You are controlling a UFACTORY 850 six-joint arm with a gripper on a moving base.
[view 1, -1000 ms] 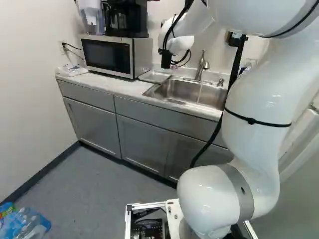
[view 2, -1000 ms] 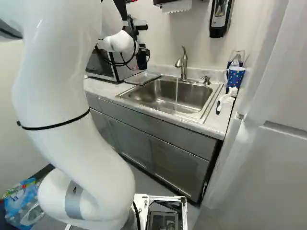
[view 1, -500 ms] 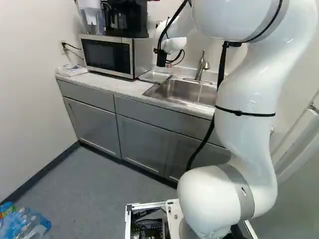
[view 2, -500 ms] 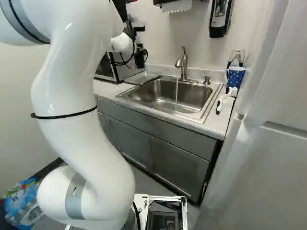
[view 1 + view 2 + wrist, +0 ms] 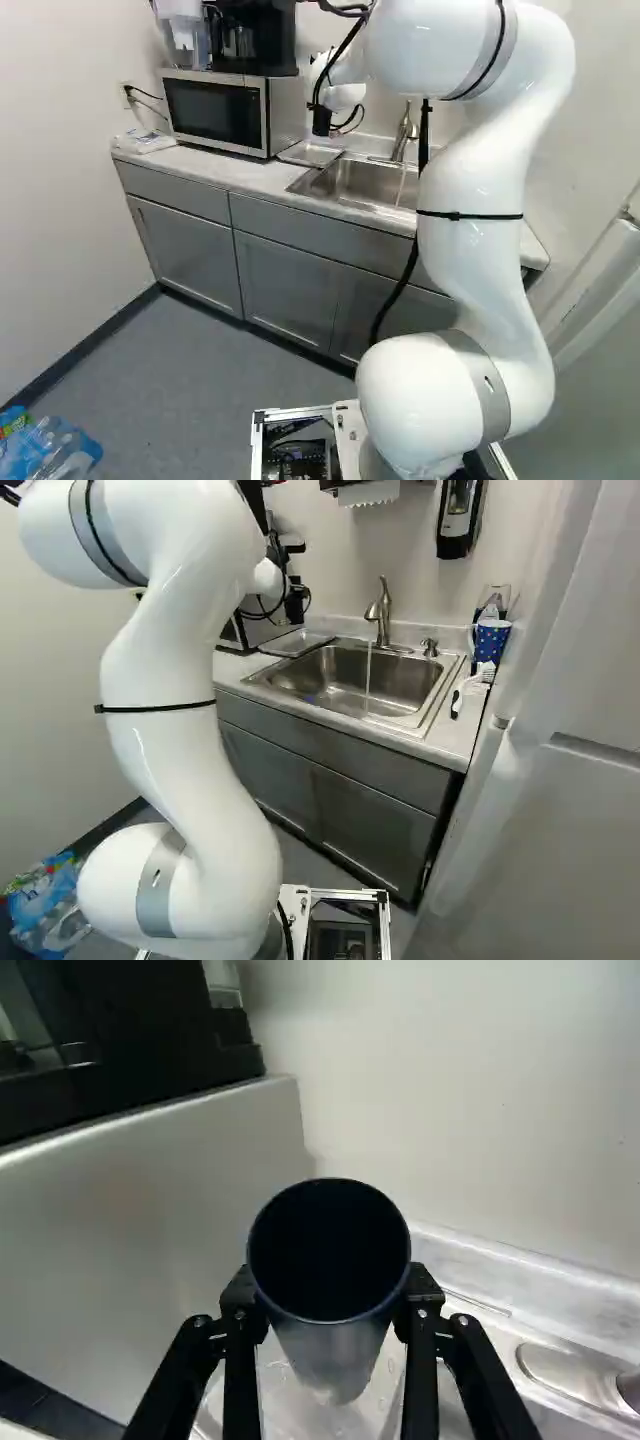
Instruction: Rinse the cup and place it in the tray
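Arm (image 5: 470,260) has swung, shifting gripper (image 5: 332,1305) slightly farther toward the microwave side of the sink (image 5: 340,665); base unmoved. Cup (image 5: 330,1250) moved with it, pinched between both fingers, above tray (image 5: 311,153) beside sink. Water (image 5: 368,680) still runs into sink. Probably rinsed; lowering next.

This is a small kitchenette: gray base cabinets (image 5: 285,290) run under one countertop (image 5: 245,178), with a stainless sink (image 5: 350,680) let into it and water falling from its faucet (image 5: 381,615). A shallow tray (image 5: 297,642) lies between the sink's edge and a microwave (image 5: 215,110), which carries a coffee maker (image 5: 250,40). Near the countertop's back corner, at the right of the right base view, stands a polka-dot mug (image 5: 490,638); paper towel (image 5: 368,493) hangs above.
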